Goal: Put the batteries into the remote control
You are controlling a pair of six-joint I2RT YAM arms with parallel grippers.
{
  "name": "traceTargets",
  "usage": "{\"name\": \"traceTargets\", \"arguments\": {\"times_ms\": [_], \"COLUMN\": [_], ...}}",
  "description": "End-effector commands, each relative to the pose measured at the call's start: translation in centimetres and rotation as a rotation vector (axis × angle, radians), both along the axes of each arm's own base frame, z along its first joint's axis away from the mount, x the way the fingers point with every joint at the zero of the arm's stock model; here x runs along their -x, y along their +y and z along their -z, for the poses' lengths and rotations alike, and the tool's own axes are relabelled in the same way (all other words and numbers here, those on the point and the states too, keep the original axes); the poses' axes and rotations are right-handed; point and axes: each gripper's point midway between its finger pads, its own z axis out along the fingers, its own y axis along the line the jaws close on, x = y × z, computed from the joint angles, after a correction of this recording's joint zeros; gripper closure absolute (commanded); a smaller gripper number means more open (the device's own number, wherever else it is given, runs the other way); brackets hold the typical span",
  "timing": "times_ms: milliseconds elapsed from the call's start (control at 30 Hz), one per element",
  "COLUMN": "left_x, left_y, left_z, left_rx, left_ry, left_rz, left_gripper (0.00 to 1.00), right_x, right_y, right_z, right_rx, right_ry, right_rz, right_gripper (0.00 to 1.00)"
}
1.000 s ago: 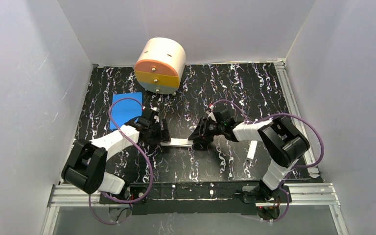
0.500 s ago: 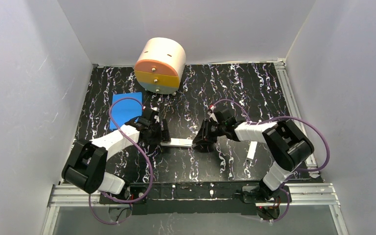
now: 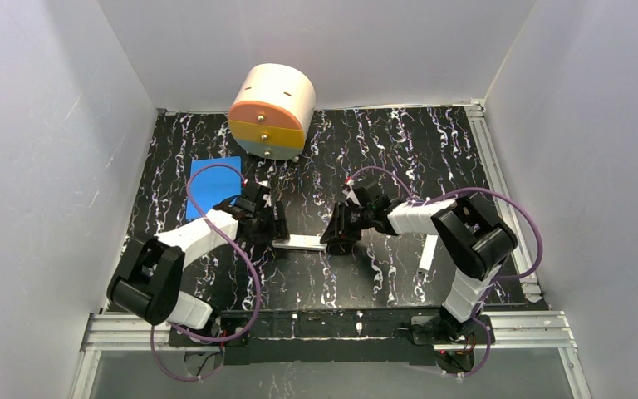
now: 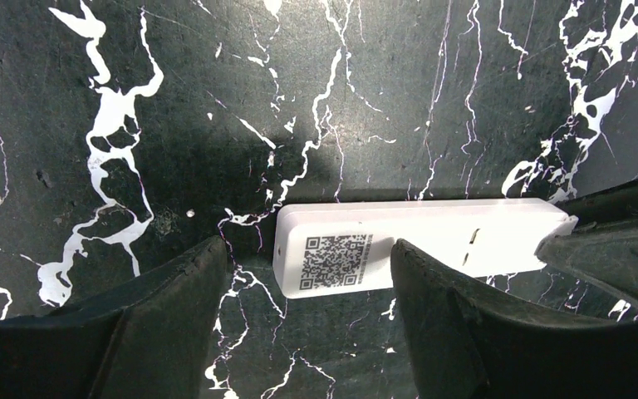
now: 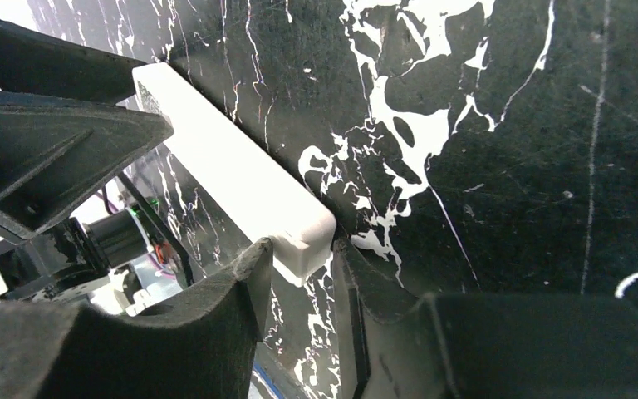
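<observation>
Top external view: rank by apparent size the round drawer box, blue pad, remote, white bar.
1. round drawer box
2. blue pad
3. remote control and white bar: these look alike, and the remote is partly hidden, so I won't rank them.

**Boxed In, Evenly Lit**

Walled on three sides by plain white panels (image 3: 50, 166). Floored with a black white-veined marble-look counter (image 3: 432, 158). Furnished at the back with a cream round drawer unit (image 3: 272, 110), near a blue square sheet (image 3: 212, 187).
</observation>
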Motion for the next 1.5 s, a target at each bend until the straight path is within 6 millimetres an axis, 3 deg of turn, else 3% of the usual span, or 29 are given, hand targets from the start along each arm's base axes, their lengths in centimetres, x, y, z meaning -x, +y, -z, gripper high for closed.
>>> {"name": "traceTargets", "arguments": {"times_ms": [0,233,600,967,1467], "left_x": [0.0,0.4,0.5,0.5,0.8], "left_y": [0.3,0.4,0.2,0.1,0.0], "left_z": [0.2,0.6,0.7,0.8,1.1], "left_rx": [-0.021,-0.024,-0.009,-0.008,0.003], "left_ry": [0.020,0.034,0.038,0.044,0.053], "left_rz": [0.007,0.007,0.009,0.012,0.013], "left_gripper": [0.33,0.35,0.34,0.35,0.35], "right_x": [-0.4,0.2,0.5,1.0,1.7], "right_y": [-0.1,-1.3,-1.0,-3.1,-3.4], "right_z": [0.6,1.7,1.9,3.5,2.4], "right_rx": [0.037,0.094,0.098,0.210,0.180], "right_ry": [-0.037,-0.039,-0.031,-0.051,-0.028], "right_rz": [-0.019,-0.020,-0.032,-0.025,0.028], "right_gripper": [0.62,0.79,0.69,0.74,0.75]}}
